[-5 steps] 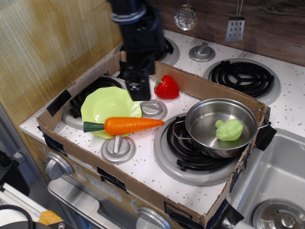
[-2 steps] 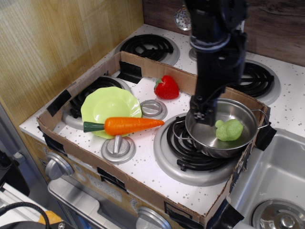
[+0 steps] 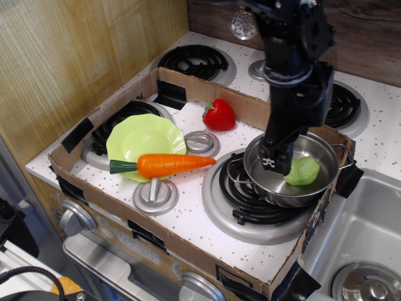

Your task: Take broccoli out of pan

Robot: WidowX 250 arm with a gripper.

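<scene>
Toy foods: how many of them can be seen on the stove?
3. The broccoli lies in the pan, beside the gripper. The carrot rests across the green plate. The strawberry sits behind them.

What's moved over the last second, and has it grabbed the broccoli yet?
The gripper swung from over the green plate across to the pan and dipped inside, beside the broccoli. No grasp is visible. Broccoli, pan, carrot and strawberry stayed put.

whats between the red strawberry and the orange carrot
In the single camera view, a grey stove knob sits on the white speckled stovetop between the red toy strawberry and the orange toy carrot, beside the light-green scalloped plate.
</scene>
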